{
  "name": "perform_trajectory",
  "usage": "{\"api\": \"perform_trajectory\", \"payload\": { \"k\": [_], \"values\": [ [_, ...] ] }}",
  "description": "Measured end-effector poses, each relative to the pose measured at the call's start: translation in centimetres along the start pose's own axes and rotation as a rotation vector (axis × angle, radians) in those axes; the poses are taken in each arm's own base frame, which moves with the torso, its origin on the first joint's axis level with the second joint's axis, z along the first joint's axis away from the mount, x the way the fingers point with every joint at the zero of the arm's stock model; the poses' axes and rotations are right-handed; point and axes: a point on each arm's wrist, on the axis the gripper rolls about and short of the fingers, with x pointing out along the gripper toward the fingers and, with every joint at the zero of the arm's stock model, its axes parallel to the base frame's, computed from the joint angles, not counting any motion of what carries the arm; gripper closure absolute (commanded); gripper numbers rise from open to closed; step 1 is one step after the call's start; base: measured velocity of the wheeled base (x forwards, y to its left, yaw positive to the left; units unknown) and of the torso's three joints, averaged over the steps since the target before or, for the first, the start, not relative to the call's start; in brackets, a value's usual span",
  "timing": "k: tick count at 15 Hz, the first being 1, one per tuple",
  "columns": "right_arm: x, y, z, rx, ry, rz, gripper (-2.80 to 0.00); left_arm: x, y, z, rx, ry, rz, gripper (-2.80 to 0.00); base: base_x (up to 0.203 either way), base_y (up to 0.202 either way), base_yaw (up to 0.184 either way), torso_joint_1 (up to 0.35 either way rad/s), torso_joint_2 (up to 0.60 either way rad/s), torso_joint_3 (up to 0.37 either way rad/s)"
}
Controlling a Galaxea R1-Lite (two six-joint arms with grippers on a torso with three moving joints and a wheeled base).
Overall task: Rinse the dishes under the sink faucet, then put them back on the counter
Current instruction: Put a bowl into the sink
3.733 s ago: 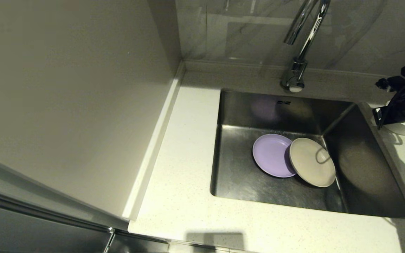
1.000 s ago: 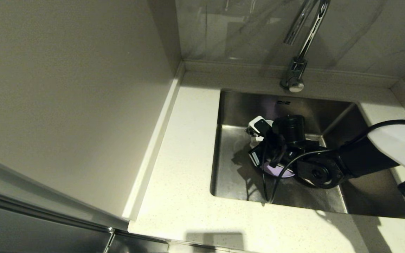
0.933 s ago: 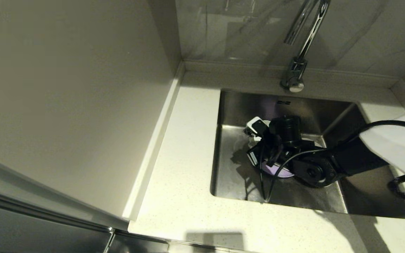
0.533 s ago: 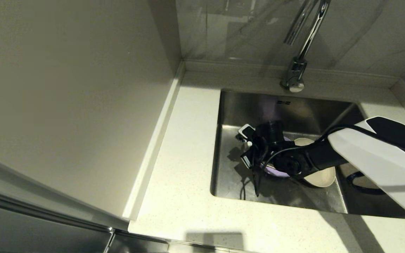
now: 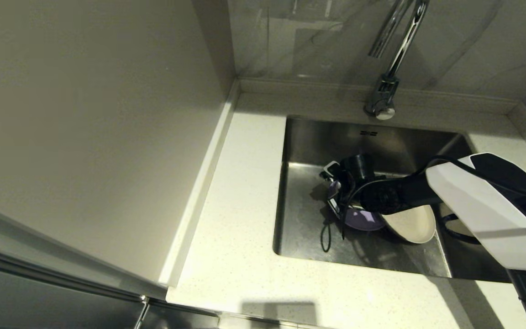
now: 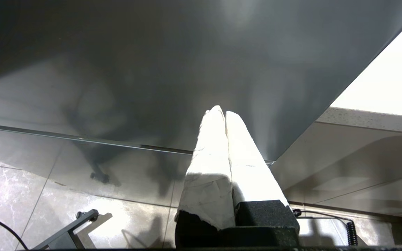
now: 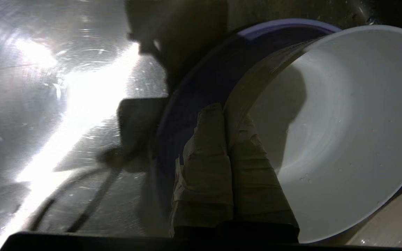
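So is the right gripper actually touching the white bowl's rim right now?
Touching. In the right wrist view the right gripper is shut on the white bowl, one finger on each side of its rim, over the purple plate.

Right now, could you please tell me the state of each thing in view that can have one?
right gripper: shut on the white bowl's rim, down in the sink
white bowl: tilted, held over the purple plate
purple plate: on the sink floor
faucet: no water seen
left gripper: shut, empty, parked
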Motion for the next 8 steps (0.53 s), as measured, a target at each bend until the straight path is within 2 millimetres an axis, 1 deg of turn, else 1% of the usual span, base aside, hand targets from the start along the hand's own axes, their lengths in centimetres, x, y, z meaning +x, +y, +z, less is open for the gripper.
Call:
{"api": "perform_trajectory", "payload": {
  "k": [3, 4, 8],
  "values": [
    [0.63, -0.01, -0.64, -0.006, 0.026, 0.005, 0.00, 0.00, 0.00, 0.00, 0.000, 0.000, 0.000, 0.00, 0.000, 0.000, 0.000, 0.000, 0.00, 0.000],
    [0.71, -0.01, -0.75, -0.009, 0.029, 0.006, -2.80, 0.00, 0.00, 0.00, 0.000, 0.000, 0.000, 0.00, 0.000, 0.000, 0.000, 0.000, 0.00, 0.000],
    [0.76, 0.11, -1.01, -0.046, 0.036, 0.010, -2.80, 0.00, 0.00, 0.00, 0.000, 0.000, 0.000, 0.00, 0.000, 0.000, 0.000, 0.000, 0.00, 0.000]
  ]
}}
